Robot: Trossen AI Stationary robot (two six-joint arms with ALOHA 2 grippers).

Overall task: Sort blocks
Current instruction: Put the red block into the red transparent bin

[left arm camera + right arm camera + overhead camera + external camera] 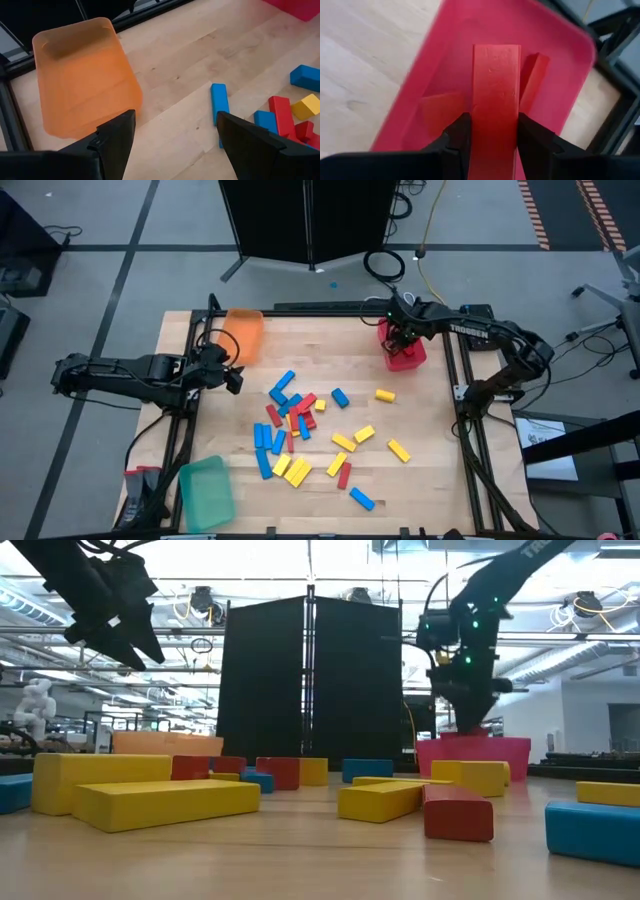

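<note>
Many small red, blue and yellow blocks (300, 430) lie scattered flat on the middle of the wooden table. My right gripper (400, 337) hangs over the red tray (408, 358) at the far right and is shut on a red block (496, 85). Two more red blocks (535, 75) lie inside that tray. My left gripper (232, 376) hovers open at the table's left side, near the orange tray (243, 333), and touches nothing. A blue block (219, 100) lies on the wood ahead of it. My right gripper pinches the red block between its two fingers (457, 142), on the block's long sides near the end closest to the wrist (496, 142). It comes from above, pointing down into the red tray, fingers along the block. Whether the block's far end (496, 50) touches the tray floor cannot be told.
A green tray (206, 492) sits at the near left corner, the orange tray (82, 75) at the far left. Black frame rails (455, 395) run along the table's sides. Bare wood (330, 350) lies between the orange and red trays.
</note>
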